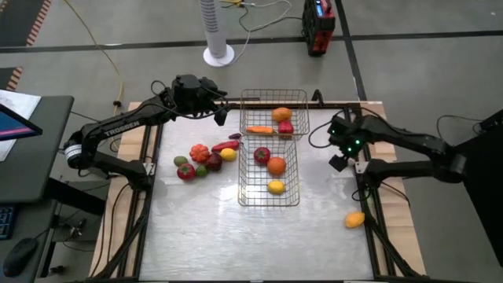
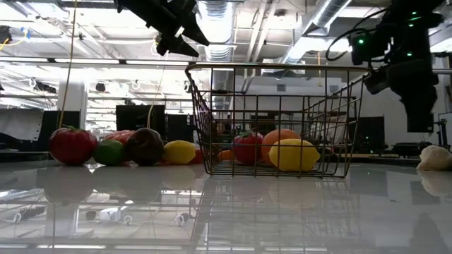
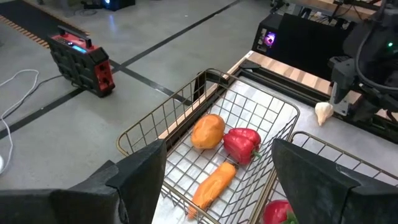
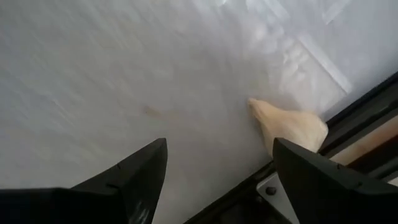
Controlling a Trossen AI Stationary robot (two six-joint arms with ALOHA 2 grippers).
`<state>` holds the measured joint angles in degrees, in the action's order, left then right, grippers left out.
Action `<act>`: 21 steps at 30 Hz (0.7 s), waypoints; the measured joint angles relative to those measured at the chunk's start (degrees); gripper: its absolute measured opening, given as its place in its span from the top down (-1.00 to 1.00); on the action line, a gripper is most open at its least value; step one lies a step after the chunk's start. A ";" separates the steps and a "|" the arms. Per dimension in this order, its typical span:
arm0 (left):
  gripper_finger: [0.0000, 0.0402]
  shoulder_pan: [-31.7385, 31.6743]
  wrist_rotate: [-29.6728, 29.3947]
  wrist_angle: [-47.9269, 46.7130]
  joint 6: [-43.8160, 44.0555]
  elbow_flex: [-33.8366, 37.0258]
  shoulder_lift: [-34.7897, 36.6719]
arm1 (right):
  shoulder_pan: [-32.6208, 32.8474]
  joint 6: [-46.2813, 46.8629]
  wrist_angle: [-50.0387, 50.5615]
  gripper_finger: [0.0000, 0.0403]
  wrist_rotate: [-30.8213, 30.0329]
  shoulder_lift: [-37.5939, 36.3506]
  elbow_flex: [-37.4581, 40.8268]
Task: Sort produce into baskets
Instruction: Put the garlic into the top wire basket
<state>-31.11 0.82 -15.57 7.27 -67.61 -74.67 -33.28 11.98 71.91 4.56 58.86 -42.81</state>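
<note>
1. From above, two wire baskets sit end to end in the middle of the table. The far basket [image 1: 273, 115] holds an orange fruit [image 1: 281, 115], a red pepper [image 1: 285, 128] and a carrot [image 1: 259, 130]. The near basket [image 1: 269, 174] holds a red piece, an orange one and a lemon [image 1: 276, 187]. A loose heap of produce [image 1: 206, 157] lies just left of the baskets, and one yellow piece [image 1: 355, 219] sits alone near the right edge. The left gripper [image 1: 218, 110] hangs beside the far basket's left rim. The right gripper [image 1: 339, 159] is over the table's right edge.

2. At table height, the loose heap lies left of the near basket. A pale garlic-like piece [image 2: 435, 157] rests at far right, below the right arm.

3. The left wrist camera shows its fingers [image 3: 142, 180] spread apart and empty above the far basket.

4. The right wrist camera shows its fingers [image 4: 144, 169] parted with nothing between them, aimed at the pale piece [image 4: 289, 126] by the table's frame. I'd guess it is light, hard and smooth, likely to skid on the glossy top. Gripping across its fat middle looks safest.
</note>
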 joint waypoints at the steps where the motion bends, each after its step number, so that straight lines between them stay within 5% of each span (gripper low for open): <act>1: -0.39 0.00 0.00 0.01 0.00 0.00 0.01 | 0.00 -0.37 -0.11 -0.58 -0.04 0.94 -0.85; 21: -0.39 0.01 1.56 -0.05 -0.17 0.00 0.02 | -4.42 -4.31 1.41 -0.58 -11.09 22.64 -2.88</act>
<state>-31.11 2.38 -15.62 7.09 -67.61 -74.66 -37.69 7.67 73.32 -6.54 81.50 -45.69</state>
